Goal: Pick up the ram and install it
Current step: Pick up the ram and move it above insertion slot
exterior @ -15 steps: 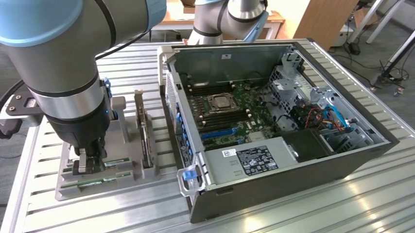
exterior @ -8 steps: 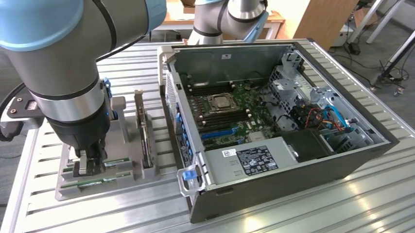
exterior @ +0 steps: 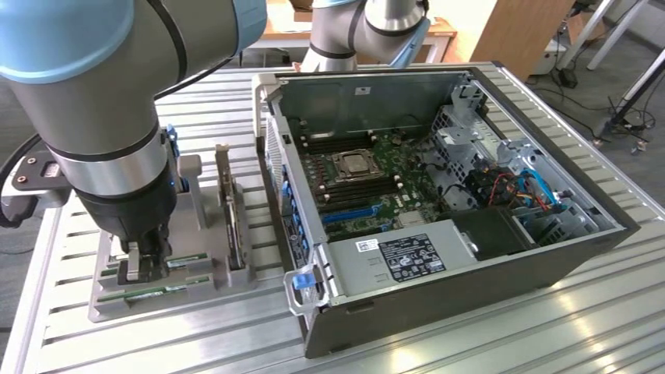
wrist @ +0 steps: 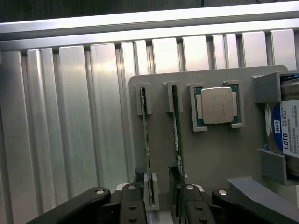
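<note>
Wrist view: pincer (wrist: 160,181) part open, gripping nothing, straddling one end of the edge-up ram (wrist: 146,130).

Table (wrist: 74,116): ribbed alu. slats, brushed, semi-gloss w/ soft glare. Holder (wrist: 219,158): grey plastic, matt, smooth. Ram (wrist: 146,135): green circuit board, 2 sticks seen edge-on, dull sheen. Processor chip (wrist: 217,105): silver metal lid, satin. Hard drive (wrist: 287,130): glossy label, blue/white. Gripper (wrist: 159,179): black, semi-matt, bright screw heads. Arm (exterior: 93,101): grey metal, satin; light-blue plastic caps, smooth. PC case (exterior: 468,304): dark matt outside, bare sheet metal inside, dull grey.
</note>
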`<state>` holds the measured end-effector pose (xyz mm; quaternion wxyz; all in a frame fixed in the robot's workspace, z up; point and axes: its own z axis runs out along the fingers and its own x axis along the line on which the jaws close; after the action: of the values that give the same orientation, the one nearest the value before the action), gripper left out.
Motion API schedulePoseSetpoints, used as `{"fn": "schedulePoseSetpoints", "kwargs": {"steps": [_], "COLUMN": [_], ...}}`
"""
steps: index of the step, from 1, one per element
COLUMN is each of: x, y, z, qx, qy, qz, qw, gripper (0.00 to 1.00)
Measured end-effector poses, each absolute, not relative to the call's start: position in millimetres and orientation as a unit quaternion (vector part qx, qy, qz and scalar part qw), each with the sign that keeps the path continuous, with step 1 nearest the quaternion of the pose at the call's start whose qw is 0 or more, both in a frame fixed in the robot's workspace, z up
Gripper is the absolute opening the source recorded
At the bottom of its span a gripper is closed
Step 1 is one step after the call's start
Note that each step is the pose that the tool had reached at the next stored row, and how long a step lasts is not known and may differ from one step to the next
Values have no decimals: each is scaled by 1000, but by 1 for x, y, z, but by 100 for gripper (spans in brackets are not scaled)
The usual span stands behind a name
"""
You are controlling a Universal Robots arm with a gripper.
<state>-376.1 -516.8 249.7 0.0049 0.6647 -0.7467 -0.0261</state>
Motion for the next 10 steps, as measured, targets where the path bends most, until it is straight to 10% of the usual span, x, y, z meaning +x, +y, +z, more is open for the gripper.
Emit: {"fn": "schedulePoseSetpoints", "kwargs": {"steps": [10], "x": [-376], "y": [-517], "z": [242], "qx": [665], "qy": [-747], "qz": [-26], "qw": [5], "gripper": [36]}}
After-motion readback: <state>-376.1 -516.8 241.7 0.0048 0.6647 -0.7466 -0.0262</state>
